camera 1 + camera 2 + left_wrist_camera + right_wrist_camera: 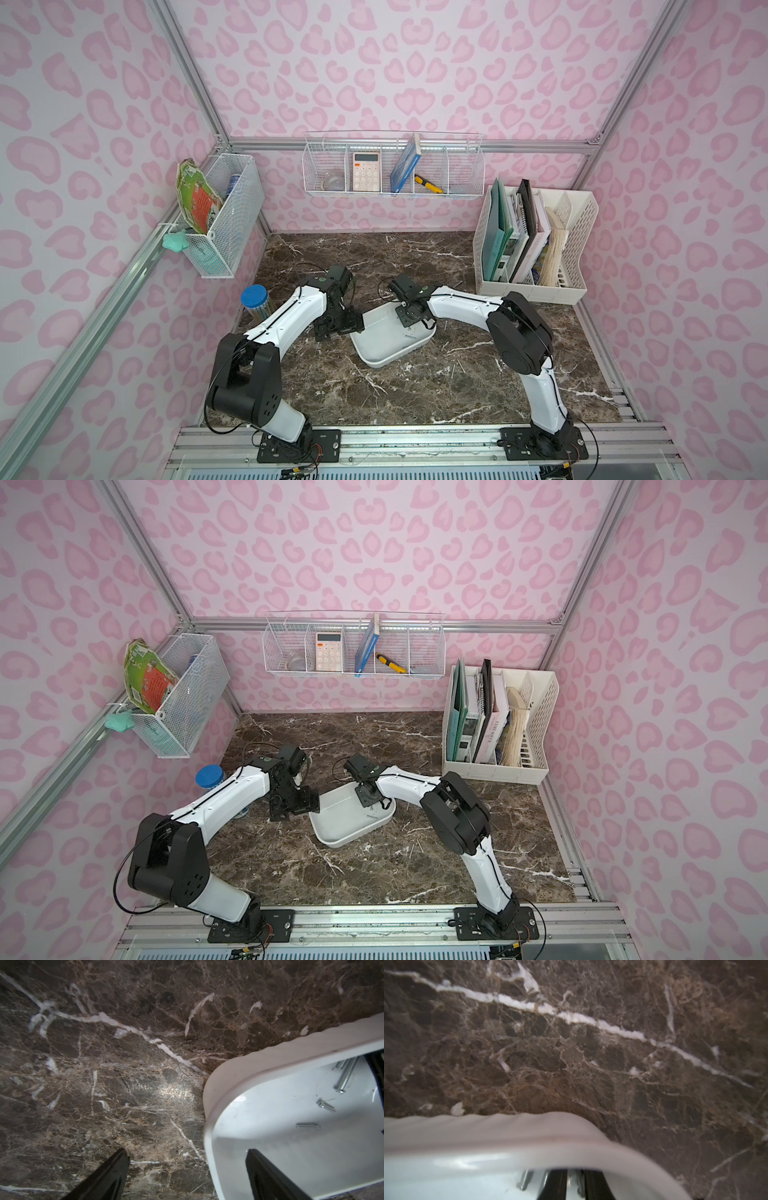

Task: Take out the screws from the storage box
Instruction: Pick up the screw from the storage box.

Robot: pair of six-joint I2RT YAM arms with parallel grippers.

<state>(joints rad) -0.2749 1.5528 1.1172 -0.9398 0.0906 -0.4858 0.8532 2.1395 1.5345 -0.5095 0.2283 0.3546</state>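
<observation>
Currently left tool (187, 1152) spread astride storage box (218, 1084) rim; right tool (574, 1174) near-closed among screws (344, 1076), grip unclear.

In the right wrist view the picture's edge is cutting off my right gripper (574, 1175), leaving two dark finger strips. Blur is smearing the rim of the shallow white plastic storage box (488, 1136) and the small silver-grey metal screws (525, 1181) beside them. I am failing to tell whether anything is sitting between the strips. In the left wrist view the box is running out of the picture, and my left gripper (187, 1151) is showing only its tips. In both top views the screws inside the box are reading as specks too small to count.
</observation>
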